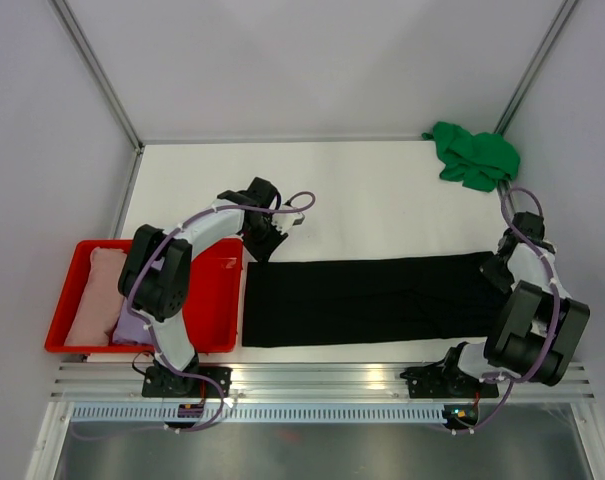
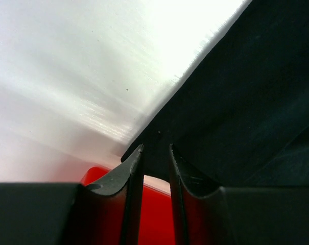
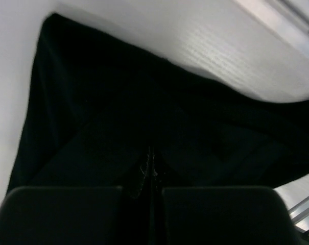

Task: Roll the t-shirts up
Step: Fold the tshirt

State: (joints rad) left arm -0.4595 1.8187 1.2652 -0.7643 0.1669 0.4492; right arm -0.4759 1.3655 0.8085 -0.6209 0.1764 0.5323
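Observation:
The black t-shirt [image 1: 372, 300] lies folded into a long flat strip across the white table. My left gripper [image 1: 259, 245] is at its far left corner. In the left wrist view the left gripper [image 2: 156, 149] is slightly open, and the corner of the black t-shirt [image 2: 246, 102] sits between the fingertips. My right gripper [image 1: 497, 272] is at the strip's right end. In the right wrist view the right gripper [image 3: 151, 150] is shut, and creases in the black t-shirt [image 3: 118, 102] spread out from it. The green t-shirt [image 1: 474, 155] lies bunched at the far right corner.
A red tray [image 1: 217, 300] stands left of the strip and holds a pale pink t-shirt [image 1: 94, 295] and a lilac one [image 1: 132, 325]. The tray also shows between the left fingers [image 2: 154, 214]. An aluminium rail [image 1: 322, 380] runs along the near edge. Walls enclose the table.

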